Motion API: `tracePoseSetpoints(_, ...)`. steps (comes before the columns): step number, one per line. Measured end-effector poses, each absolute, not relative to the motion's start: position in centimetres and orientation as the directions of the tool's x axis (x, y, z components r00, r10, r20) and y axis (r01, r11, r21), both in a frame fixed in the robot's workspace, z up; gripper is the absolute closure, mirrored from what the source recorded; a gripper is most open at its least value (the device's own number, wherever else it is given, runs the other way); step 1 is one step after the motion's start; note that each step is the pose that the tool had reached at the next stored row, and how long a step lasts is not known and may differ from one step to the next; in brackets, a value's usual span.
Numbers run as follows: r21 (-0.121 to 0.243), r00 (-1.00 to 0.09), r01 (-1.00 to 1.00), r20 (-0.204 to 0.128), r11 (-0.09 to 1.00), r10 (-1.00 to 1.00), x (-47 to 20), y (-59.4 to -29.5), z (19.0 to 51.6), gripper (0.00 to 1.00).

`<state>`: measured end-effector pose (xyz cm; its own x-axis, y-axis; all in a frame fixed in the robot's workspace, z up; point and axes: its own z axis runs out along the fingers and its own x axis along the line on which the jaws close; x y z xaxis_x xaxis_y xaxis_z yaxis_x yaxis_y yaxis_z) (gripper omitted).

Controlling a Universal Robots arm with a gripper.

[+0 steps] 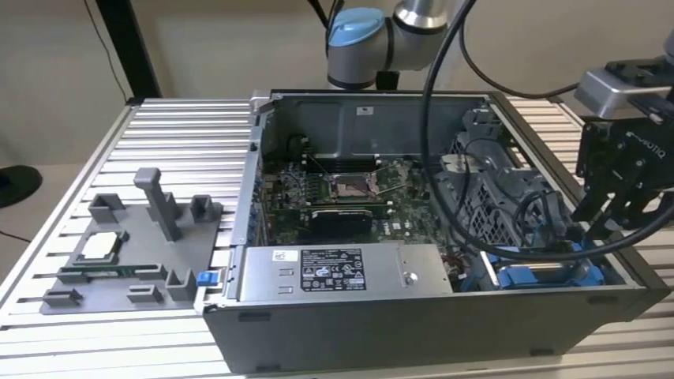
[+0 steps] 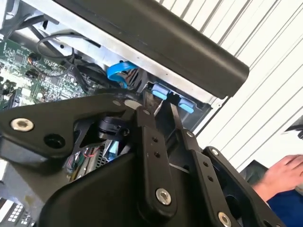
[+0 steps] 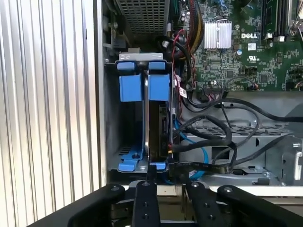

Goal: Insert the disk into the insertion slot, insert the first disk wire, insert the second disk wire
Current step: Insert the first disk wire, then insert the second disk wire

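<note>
Your black pincer (image 1: pixel 611 225) hangs above the side wall of the open grey metal computer case (image 1: pixel 421 324), its fingers (image 3: pixel 144 203) a little apart with nothing between them. Directly below it sits the rectangular grey sheet-metal insertion slot (image 3: pixel 111 118). The flat silver metal disk (image 3: pixel 156 125) stands on edge inside that slot, clipped in its bright blue plastic carrier, just ahead of the fingertips. An empty-looking blue plastic frame (image 3: pixel 130 87) stands beside it in the same slot.

A thin black wire (image 3: pixel 208 165) and a light blue wire (image 3: pixel 203 156) lie just beside the disk, near the pincer's tips. You cannot tell from here whether either is plugged into it. Beyond the slot, further from the pincer, lies the green circuit board (image 3: pixel 246 56). The ribbed aluminium table (image 3: pixel 47 118) runs alongside the case. The grey moulded fixture tray (image 1: pixel 126 253) sits well apart from the pincer, across the case. A person's hand (image 2: pixel 284 172) rests off to one side, behind the pincer's body.
</note>
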<state>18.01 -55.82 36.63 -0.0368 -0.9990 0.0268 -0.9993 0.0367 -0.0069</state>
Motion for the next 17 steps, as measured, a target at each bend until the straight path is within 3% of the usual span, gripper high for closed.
tracePoseSetpoints(13,0.098,-0.034,-0.995,0.027,0.037,-0.999,19.5,-55.8,36.2,0.0)
tracePoseSetpoints(17,0.11,-0.035,-0.993,0.014,0.037,-0.999,19.6,-55.8,36.0,0.0)
